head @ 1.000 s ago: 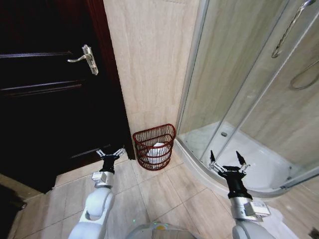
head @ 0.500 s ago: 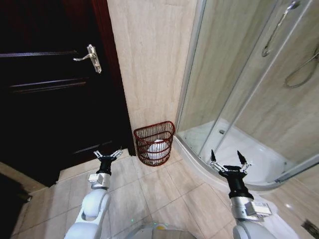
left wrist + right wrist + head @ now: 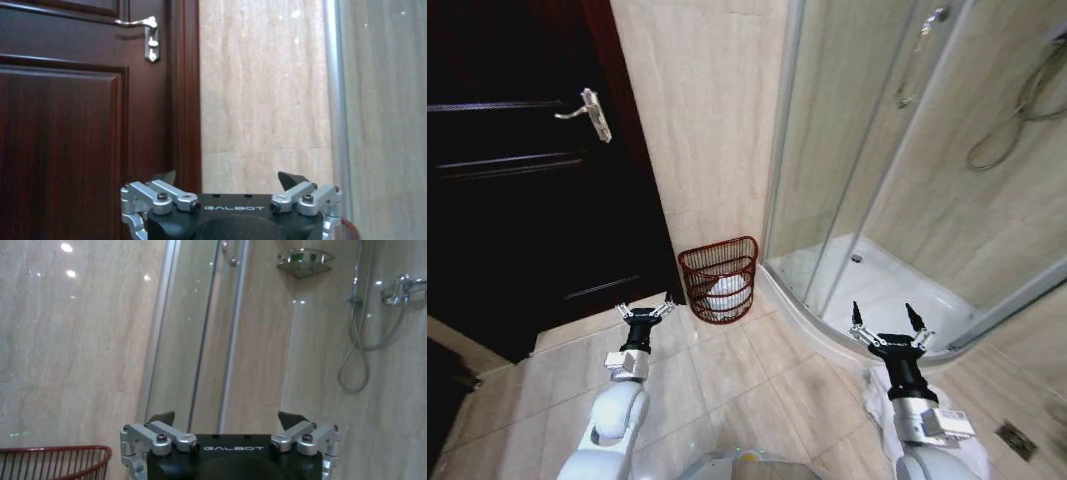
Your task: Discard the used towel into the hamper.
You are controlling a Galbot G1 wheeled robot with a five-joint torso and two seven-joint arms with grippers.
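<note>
The hamper (image 3: pixel 719 283) stands on the tiled floor (image 3: pixel 757 385) against the beige wall (image 3: pixel 702 120), in the narrow stretch between the dark wooden door (image 3: pixel 517 190) and the curved glass shower enclosure (image 3: pixel 877 180). Its flat back meets the wall and its rounded front faces the room. Inside it lies a white towel (image 3: pixel 725 292), bunched low in the basket and visible through the red wire weave. The left pincer (image 3: pixel 646 312) hangs above the floor tiles just in front of the door's lower edge and near the hamper's door-side flank, not touching it; its fingers are spread apart with nothing between them. From the left wrist view, the same pincer (image 3: pixel 229 179) points at the door frame and the wall strip, with the silver door handle (image 3: pixel 147 35) high up on the door. The right pincer (image 3: pixel 888 314) sits over the raised curb of the shower tray (image 3: pixel 897 290), well apart from the hamper, and its fingers are likewise splayed wide and empty. In the right wrist view this pincer (image 3: pixel 227 418) faces the shower glass, with the hamper's rim (image 3: pixel 57 452) in the lower corner beside it and a shower hose (image 3: pixel 357 340) hanging on the far wall. A pale cloth (image 3: pixel 879 410) lies on the floor beside the right arm, near the shower curb.
</note>
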